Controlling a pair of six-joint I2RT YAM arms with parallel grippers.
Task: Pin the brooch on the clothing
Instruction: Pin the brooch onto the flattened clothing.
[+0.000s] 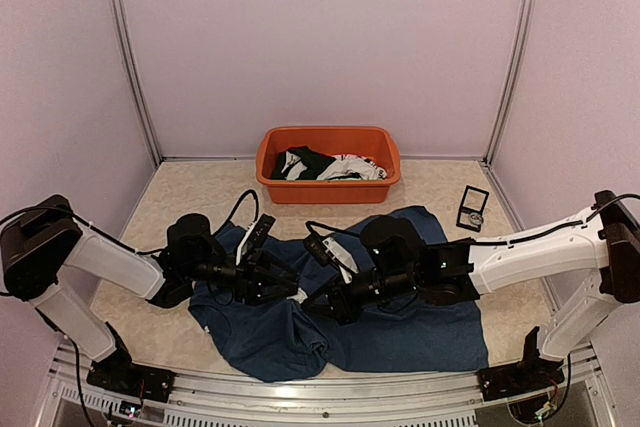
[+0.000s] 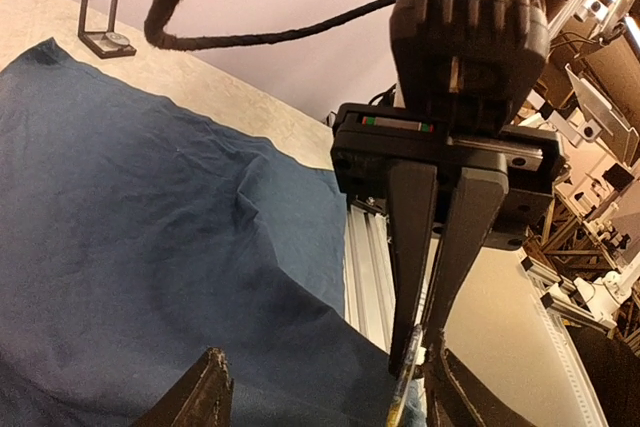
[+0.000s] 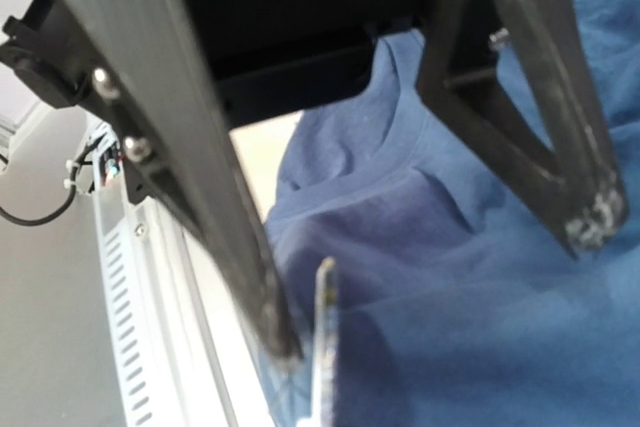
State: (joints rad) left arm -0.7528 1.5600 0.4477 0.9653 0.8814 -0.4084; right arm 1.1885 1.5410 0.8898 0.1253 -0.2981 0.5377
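Note:
The clothing, a navy T-shirt, lies spread at the table's front, between the two arms. My right gripper is shut on the brooch, a thin piece seen edge-on with yellow and blue tints. In the left wrist view the right gripper reaches down over the clothing. My left gripper is open, one finger on each side of the brooch and not touching it. The right wrist view shows the brooch upright in front of the clothing, with the left gripper spread wide. Whether the brooch touches the fabric I cannot tell.
An orange tub at the back holds black and white garments. A small open black case sits at the right, beyond the shirt. An aluminium rail runs along the near table edge. Pale walls close in on three sides.

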